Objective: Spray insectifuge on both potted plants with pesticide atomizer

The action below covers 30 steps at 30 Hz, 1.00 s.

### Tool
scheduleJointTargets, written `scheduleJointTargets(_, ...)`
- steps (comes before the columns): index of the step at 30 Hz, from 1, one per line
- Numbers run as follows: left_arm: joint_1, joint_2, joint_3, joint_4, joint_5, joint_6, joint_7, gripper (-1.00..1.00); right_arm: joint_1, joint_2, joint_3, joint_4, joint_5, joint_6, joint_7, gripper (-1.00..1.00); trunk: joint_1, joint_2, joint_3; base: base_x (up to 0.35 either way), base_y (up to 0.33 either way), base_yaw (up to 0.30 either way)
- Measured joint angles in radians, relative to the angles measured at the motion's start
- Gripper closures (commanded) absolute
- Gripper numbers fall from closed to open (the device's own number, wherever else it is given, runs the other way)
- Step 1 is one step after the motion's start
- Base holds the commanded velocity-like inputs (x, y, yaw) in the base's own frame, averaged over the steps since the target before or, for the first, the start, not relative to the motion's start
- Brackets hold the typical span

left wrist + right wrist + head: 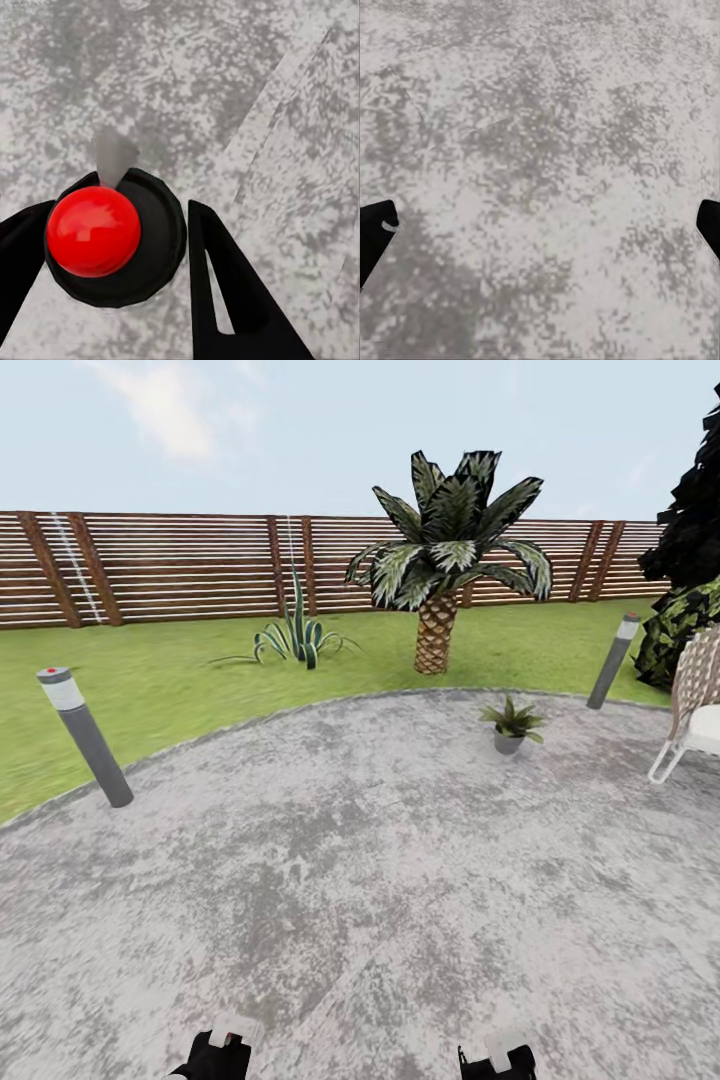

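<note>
mottled grey patio [330,880], slatted wooden fence [180,565]

A palm [440,575] is seen on the lawn before the fence, with a spiky striped plant [296,632] beside it. Two grey bollard lights [84,736] [613,659] are set at the paving's edge. A wicker chair [693,705] is cut off at the right, near a dark shrub [688,580].

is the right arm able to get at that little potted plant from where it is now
Probably not. The potted plant stands far across the patio, near the palm, while the right gripper sits low by the robot. Nothing blocks the way; it's just distance.
</note>
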Motion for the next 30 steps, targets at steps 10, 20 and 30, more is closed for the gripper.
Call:
scheduleJointTargets(10,0.0,0.0,0.0,0.0,0.001,0.0,0.0,1.0,0.0,0.003,0.002,-0.002,0.001,-0.001,0.0,-1.0,0.0,0.0,0.0,0.337,0.0,0.0)
scheduleJointTargets(20,0.0,0.0,0.0,0.001,0.001,0.0,0.0,1.0,0.0,0.003,0.002,0.0,0.0,0.0,-0.001,-1.0,0.0,0.0,0.0,0.337,0.0,-0.063)
scheduleJointTargets(30,0.0,0.0,0.0,0.0,0.001,0.0,0.0,1.0,0.0,0.003,0.002,0.0,-0.002,0.0,-0.002,-1.0,0.0,0.0,0.0,0.337,0.0,-0.282)
